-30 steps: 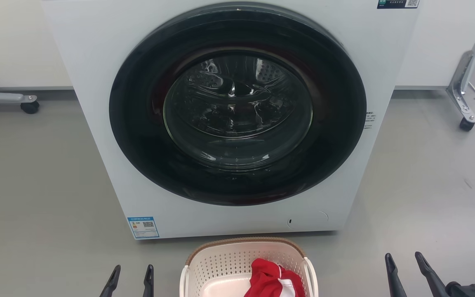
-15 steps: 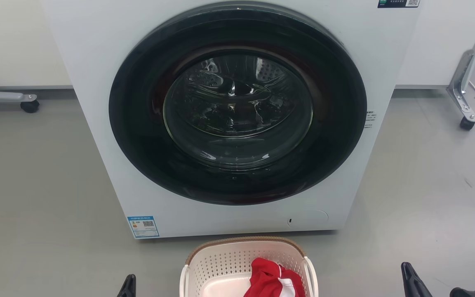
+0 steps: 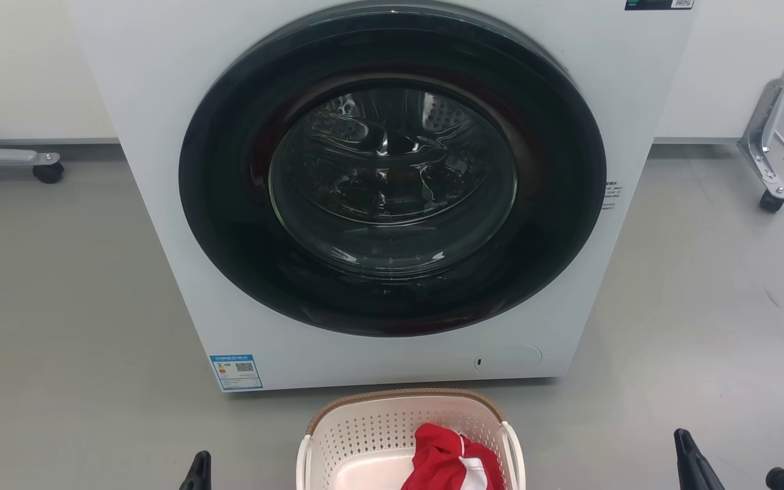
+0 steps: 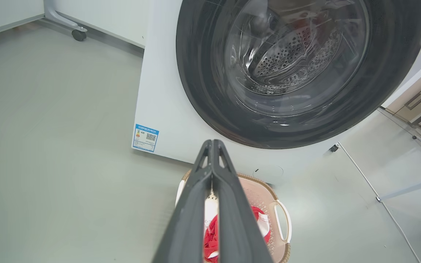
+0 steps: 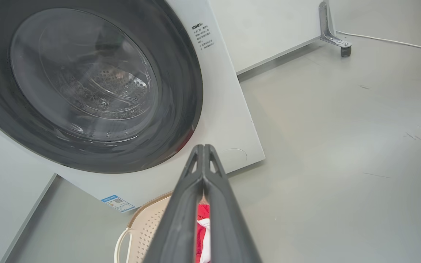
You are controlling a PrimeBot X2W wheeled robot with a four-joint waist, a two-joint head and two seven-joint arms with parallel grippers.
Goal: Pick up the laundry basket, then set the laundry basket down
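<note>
Head view gives you the laundry basket [image 3: 365,434] on the grey floor [image 3: 58,306] at the bottom centre. It sits just in front of the white washer [image 3: 154,170], apart from the washer's base, and is cut off by the lower edge. Its brown woven-look rim faces the machine. A red garment with a white patch [image 3: 450,463] lies inside, toward your right-hand side of the basket. The washer's round dark door [image 3: 392,170] is closed, and a blue label [image 3: 236,371] is stuck at the cabinet's lower corner on your left.

Your left end effector [image 3: 199,471] shows as a dark tip at the bottom edge, left of the basket and clear of its white handle. Your right end effector [image 3: 693,461] pokes up at the lower right, well apart from the basket.

Left wrist view shows you that arm's two dark fingers [image 4: 196,204] pressed together tip to tip, clenched on nothing. They sit above the basket, and one white side handle [image 4: 283,223] is visible to the right of them. Right wrist view gives you the same reading. Its fingers [image 5: 181,215] meet at the tips and grasp nothing, with the basket and red cloth below and behind them.

Two caster feet [image 3: 48,171] [image 3: 770,201] stand on the floor on either side of the washer, and a pale cable [image 5: 389,41] runs past the right one.
</note>
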